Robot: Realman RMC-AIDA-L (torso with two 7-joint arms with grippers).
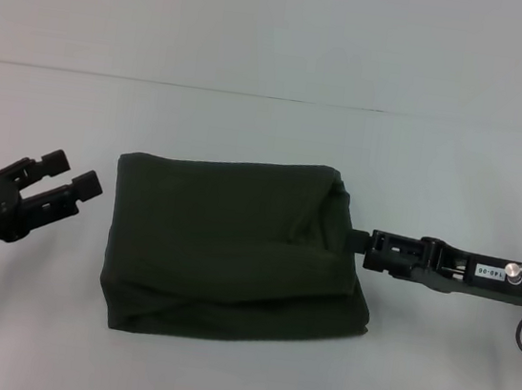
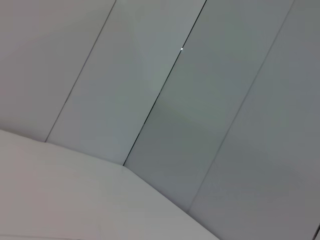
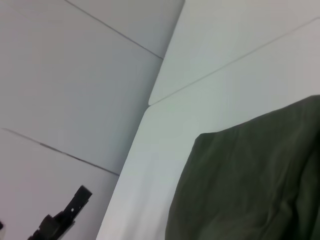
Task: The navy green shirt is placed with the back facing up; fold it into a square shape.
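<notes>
The navy green shirt [image 1: 230, 249] lies on the white table, folded into a rough square with a thick fold along its near edge. My right gripper [image 1: 359, 240] reaches in from the right, its fingertips at the shirt's right edge where the creases converge, and looks shut on the fabric. My left gripper [image 1: 76, 174] is open and empty, raised to the left of the shirt and apart from it. The right wrist view shows the shirt [image 3: 250, 190] and, farther off, the left gripper [image 3: 62, 217]. The left wrist view shows neither shirt nor gripper.
The white table [image 1: 237, 375] extends around the shirt on all sides. A pale panelled wall [image 2: 210, 100] stands behind the table's far edge.
</notes>
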